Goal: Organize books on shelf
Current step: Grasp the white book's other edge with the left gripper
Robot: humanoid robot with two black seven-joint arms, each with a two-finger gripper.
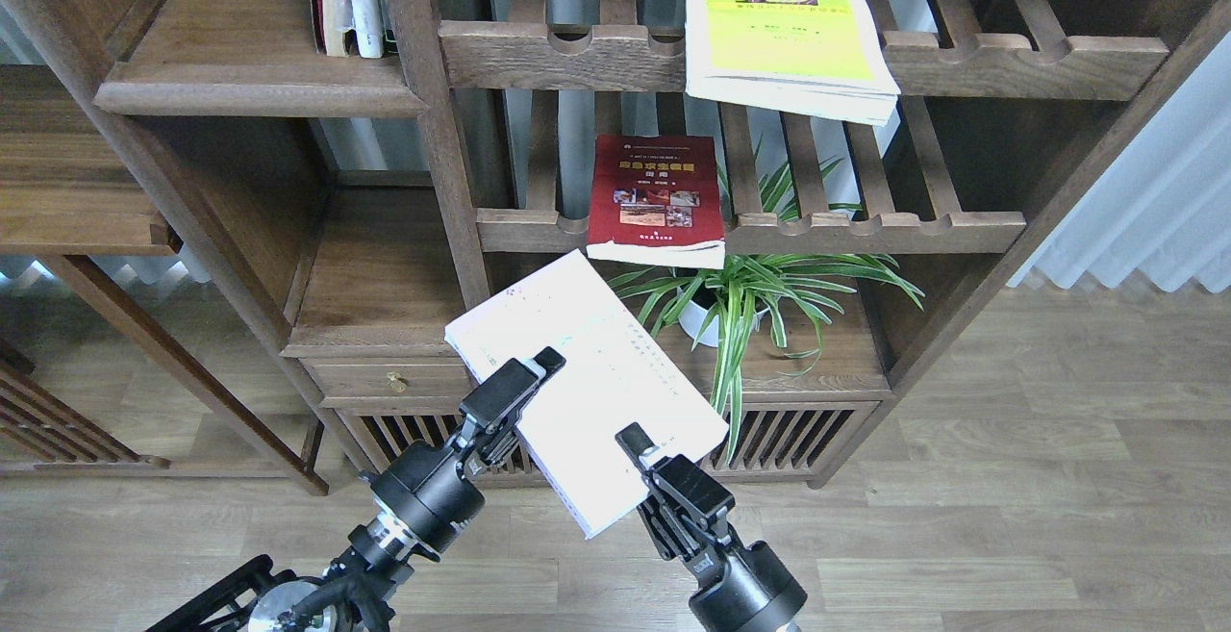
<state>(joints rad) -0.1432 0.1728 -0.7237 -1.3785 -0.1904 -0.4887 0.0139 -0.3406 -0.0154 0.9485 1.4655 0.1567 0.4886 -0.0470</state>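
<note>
Head view: both grippers, left gripper point(535, 369), right gripper point(635, 442), clamp lavender-white book point(587, 382).

Three loose books: yellow-green point(784, 31), dark red point(657, 194), pale lavender-white point(587, 382).

Both grippers clamp the lavender-white book point(587, 382)

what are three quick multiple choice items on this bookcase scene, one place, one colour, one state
1. Where does the dark red book lie?
A. on the floor
B. on the lower slatted rack
C. in a gripper

2. What colour is the cover of the book on the upper rack?
A. yellow-green
B. blue
C. black

3. How is the pale book held?
A. by neither gripper
B. by the left gripper alone
C. by both, the right gripper too

Key: 1 B, it overhangs that rail. 2 A, the yellow-green book lies there. 3 C, each clamps an edge.
</note>
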